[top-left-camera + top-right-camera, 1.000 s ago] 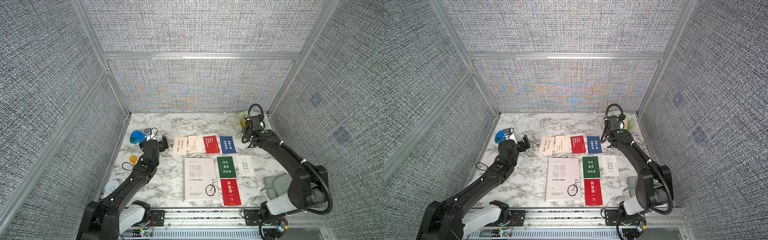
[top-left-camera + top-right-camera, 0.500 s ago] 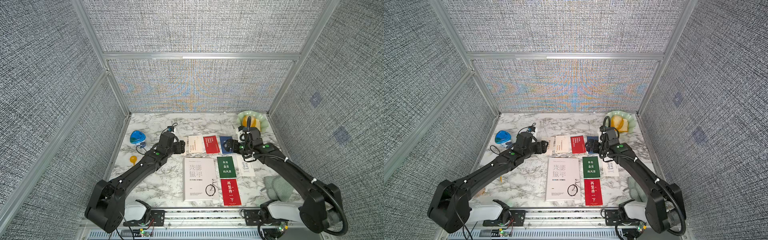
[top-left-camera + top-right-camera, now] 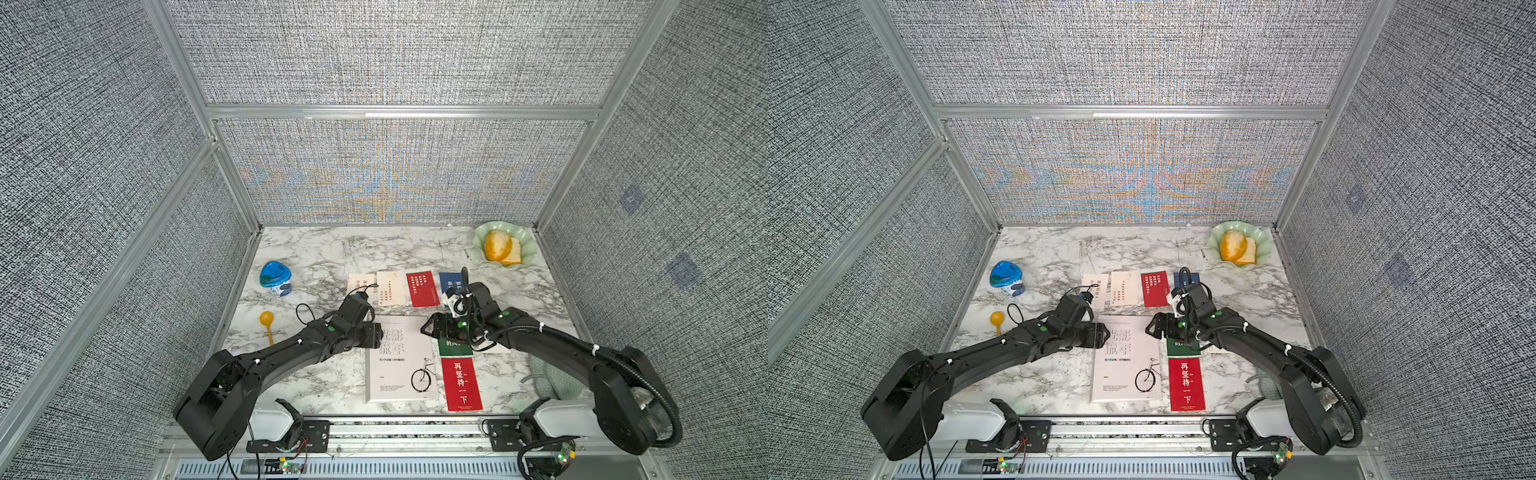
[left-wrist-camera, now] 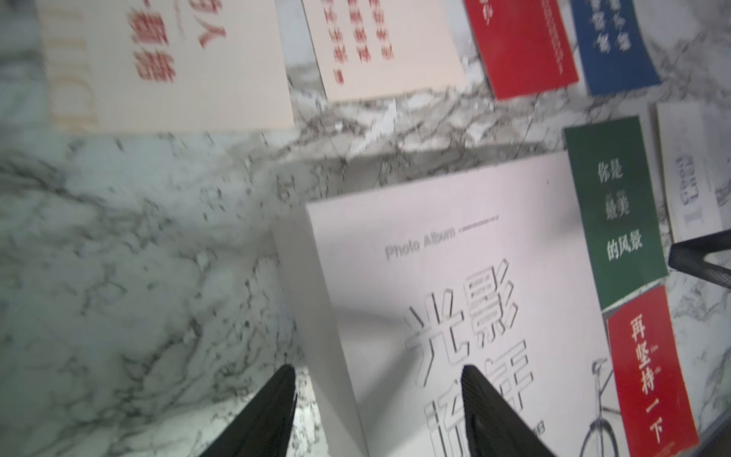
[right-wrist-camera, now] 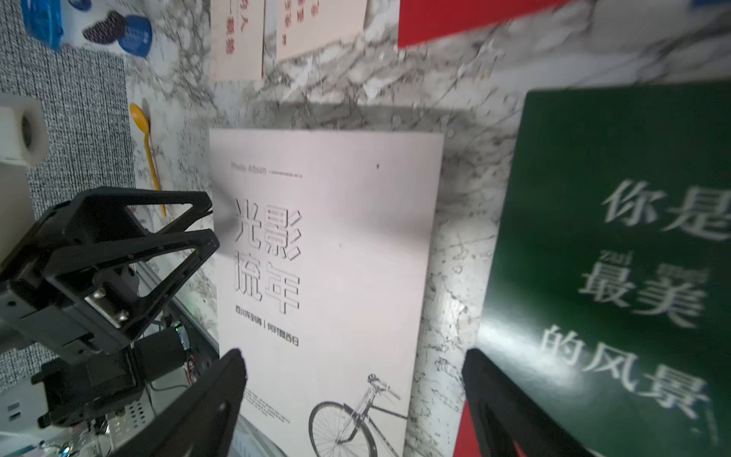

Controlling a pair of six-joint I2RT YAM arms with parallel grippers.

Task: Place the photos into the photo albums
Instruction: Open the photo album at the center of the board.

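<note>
On the marble table (image 3: 316, 374), both grippers sit at the far corners of the closed album (image 3: 401, 374).
Left gripper (image 3: 377, 335) has its jaws spread, straddling the album's left edge. Right gripper (image 3: 424, 328) is spread wider over the right edge and the green card (image 5: 617, 257). Neither holds anything. Album lies cover up, bicycle toward the robot, a red card (image 3: 461, 384) just beside it and a row of cards (image 3: 422, 289) behind.
</note>
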